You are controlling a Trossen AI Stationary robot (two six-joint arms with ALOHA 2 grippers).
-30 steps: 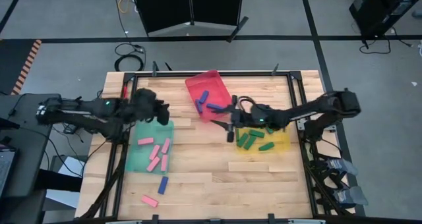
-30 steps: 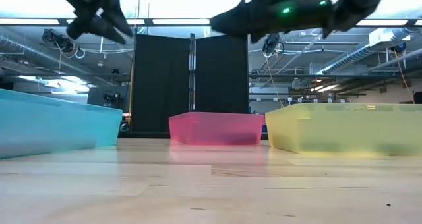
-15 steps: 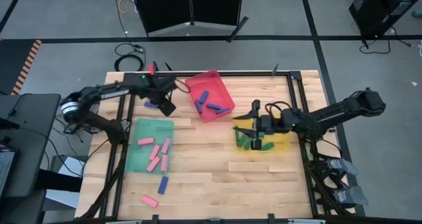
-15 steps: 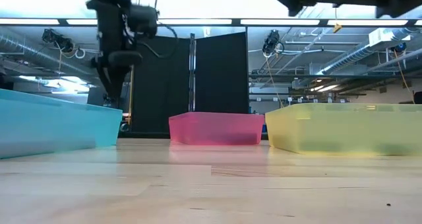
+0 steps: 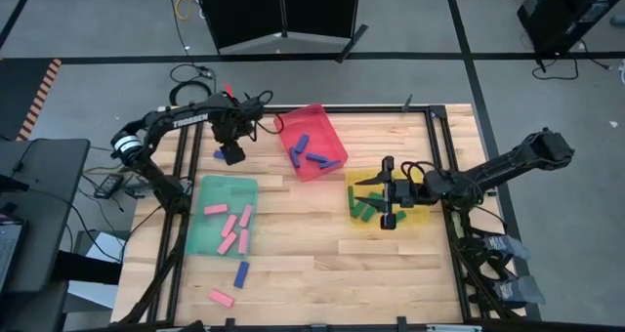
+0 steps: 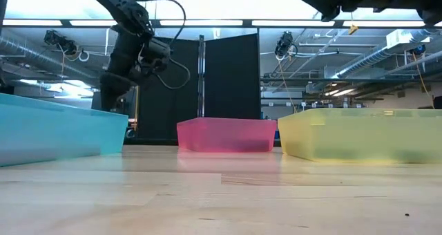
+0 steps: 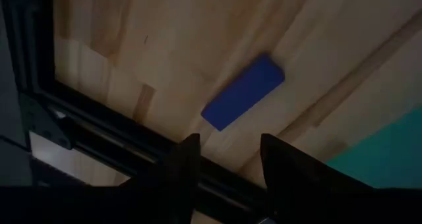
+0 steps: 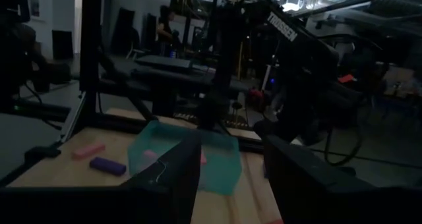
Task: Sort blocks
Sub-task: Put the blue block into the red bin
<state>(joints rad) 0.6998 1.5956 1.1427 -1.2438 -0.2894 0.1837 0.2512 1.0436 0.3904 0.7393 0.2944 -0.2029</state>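
Three loose blocks are left on the table (image 5: 322, 244) by our count. One blue block (image 7: 242, 92) lies flat near the far left corner, just beside the dark frame (image 7: 99, 128) and apart from the green tray (image 5: 210, 190). Another blue block (image 5: 241, 273) and a pink block (image 5: 222, 297) lie on the near side, below that tray.

Our left gripper (image 5: 232, 148) hangs over the far blue block with its fingers spread and nothing between them. In the left wrist view the block sits just ahead of the gap. Our right gripper (image 5: 386, 200) hovers over the yellow tray (image 5: 422, 213), where the green blocks (image 5: 366, 210) lie. Its fingers are also spread and empty.

The red tray (image 5: 283, 125) holds blue blocks, and the green tray holds pink ones.

We judge the block to be light, stiff and smooth-faced, so it should not deform, but it could skid on the wood or twist if pinched off-centre. We would take it across its short width, at the middle of its length. It lies at a slant to our fingers, so the wrist likely needs turning until the jaws meet its long sides squarely. The frame close by leaves little room on that side, and we think a finger could clip it.
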